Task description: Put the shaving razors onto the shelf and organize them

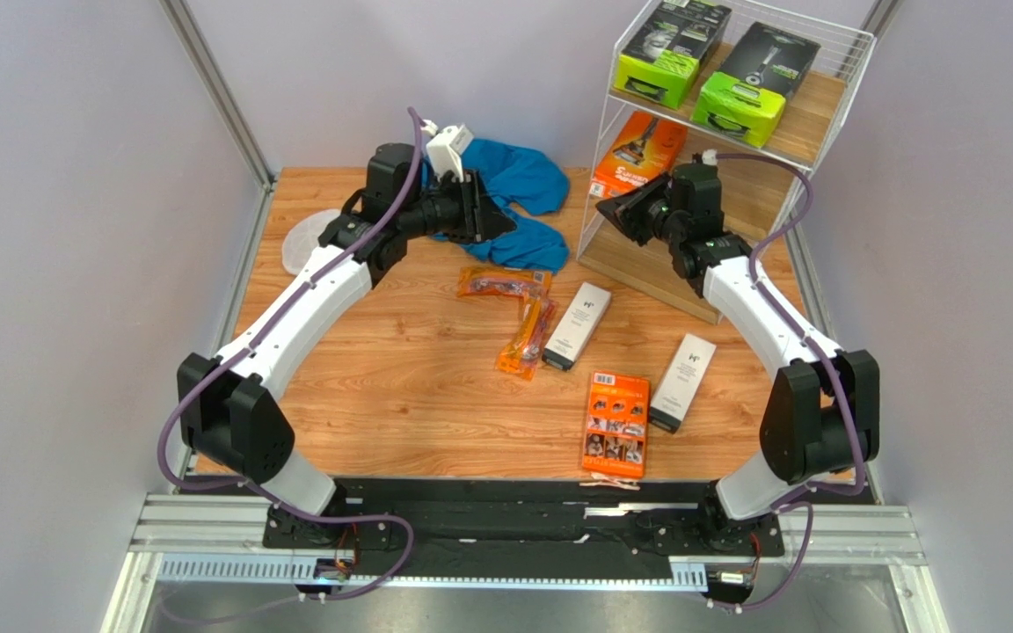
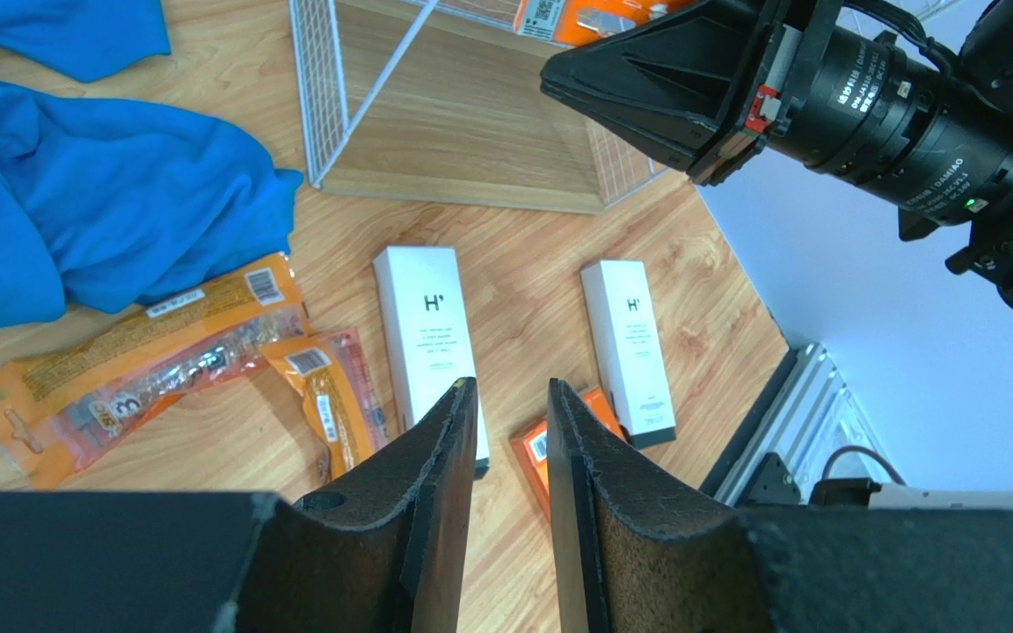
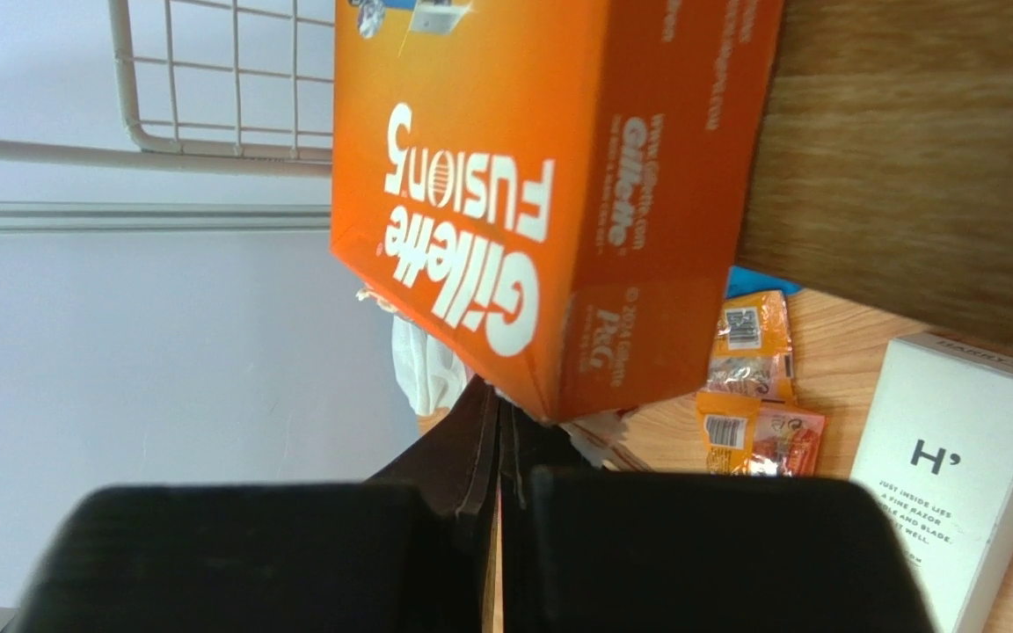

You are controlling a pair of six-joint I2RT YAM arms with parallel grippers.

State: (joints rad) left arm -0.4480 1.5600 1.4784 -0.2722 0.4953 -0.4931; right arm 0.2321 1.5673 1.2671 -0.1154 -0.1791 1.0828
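Observation:
The shelf (image 1: 648, 272) stands at the back right, with two lime-green razor boxes (image 1: 668, 50) (image 1: 754, 82) on its top tier. An orange Gillette carton (image 3: 525, 172) leans on a lower tier. My right gripper (image 3: 499, 396) is shut and empty, its tips at that carton's near corner. My left gripper (image 2: 509, 396) hovers open over the blue cloth's edge, with nothing between its fingers. On the table lie two slim white boxes (image 1: 577, 325) (image 1: 682, 383), two orange-trimmed bags (image 1: 505, 284) (image 1: 529, 338) and a flat orange carton (image 1: 615, 422).
A crumpled blue cloth (image 1: 521, 198) lies at the back centre, under the left wrist. A round white mesh pouch (image 1: 303, 241) sits at the back left. Grey walls and metal posts close in the table on both sides.

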